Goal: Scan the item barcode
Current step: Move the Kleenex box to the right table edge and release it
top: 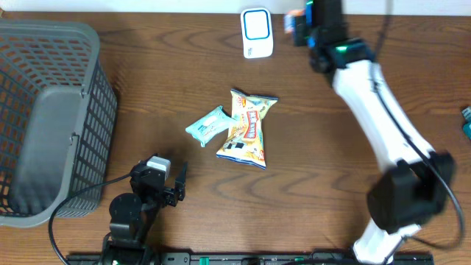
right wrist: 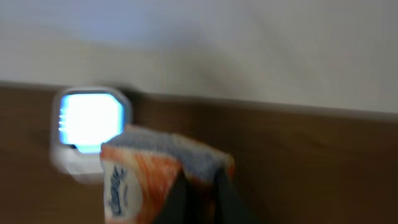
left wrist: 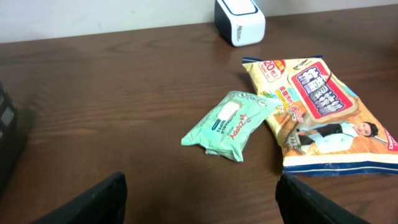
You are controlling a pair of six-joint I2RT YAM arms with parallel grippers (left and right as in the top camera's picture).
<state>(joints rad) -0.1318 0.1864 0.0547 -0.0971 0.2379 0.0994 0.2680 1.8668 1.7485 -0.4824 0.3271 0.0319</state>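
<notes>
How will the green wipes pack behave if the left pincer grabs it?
Probably soft: the green wipes pack is a film pouch, so it may squash and sag. Its glossy wrap could slip. It lies flat, unlikely to roll, but may nudge the snack bag beside it.

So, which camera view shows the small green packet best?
The left wrist view: the green packet lies close and sharp, its label visible, beside the snack bag. Overhead shows the packet small, details unreadable. The right wrist view does not show it.
</notes>
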